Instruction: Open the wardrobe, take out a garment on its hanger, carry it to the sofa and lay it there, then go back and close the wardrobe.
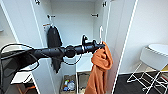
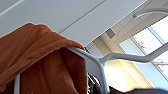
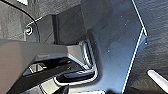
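Orange hooded garment [image 1: 99,67] on a thin white hanger [image 1: 100,32], hanging off the left gripper [image 1: 102,46], which is clenched on the hanger at the open front of the tall white wardrobe [image 1: 72,22]. Black T-shirt [image 1: 54,37] hangs inside the wardrobe, left of the garment. White folding chair [image 1: 152,60] stands right of the wardrobe. Right gripper: state cannot be judged.

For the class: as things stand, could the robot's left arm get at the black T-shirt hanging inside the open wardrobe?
Probably not. The left gripper is occupied with the hanger carrying the orange hoodie. The black T-shirt hangs just behind the arm with the wardrobe doors open, so the path looks free, but the gripper is taken.
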Available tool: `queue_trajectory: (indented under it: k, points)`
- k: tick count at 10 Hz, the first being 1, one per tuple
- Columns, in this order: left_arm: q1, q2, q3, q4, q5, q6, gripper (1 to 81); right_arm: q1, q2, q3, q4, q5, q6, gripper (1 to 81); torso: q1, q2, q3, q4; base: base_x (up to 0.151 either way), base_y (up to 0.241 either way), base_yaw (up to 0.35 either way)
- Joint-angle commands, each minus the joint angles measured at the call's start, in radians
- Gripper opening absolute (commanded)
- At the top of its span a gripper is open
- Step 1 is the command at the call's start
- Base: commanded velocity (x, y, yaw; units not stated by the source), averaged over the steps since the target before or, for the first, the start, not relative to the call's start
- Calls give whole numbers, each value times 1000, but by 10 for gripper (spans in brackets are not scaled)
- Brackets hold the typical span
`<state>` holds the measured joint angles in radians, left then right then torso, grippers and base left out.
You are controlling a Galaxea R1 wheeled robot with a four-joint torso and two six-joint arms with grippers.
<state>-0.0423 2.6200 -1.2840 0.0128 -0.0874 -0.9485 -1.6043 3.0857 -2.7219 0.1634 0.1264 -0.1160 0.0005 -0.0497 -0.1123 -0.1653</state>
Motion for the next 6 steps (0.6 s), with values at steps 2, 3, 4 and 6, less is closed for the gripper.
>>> queue_trajectory:
  k: [2,3,4,6]
  points:
    - [-132,-67,87,105,-116,14,10,31,7,5,5,-60,-4,811,0,0,0,0,0,0,0]
    - [-118,-92,104,107,-127,14,10,31,7,5,5,-60,-4,811,0,0,0,0,0,0,0]
    - [-112,-115,123,108,-132,16,10,31,7,5,5,-60,-4,811,0,0,0,0,0,0,0]
    - [-95,-141,137,110,-132,14,10,31,7,7,7,-57,-4,811,0,0,0,0,0,0,0]
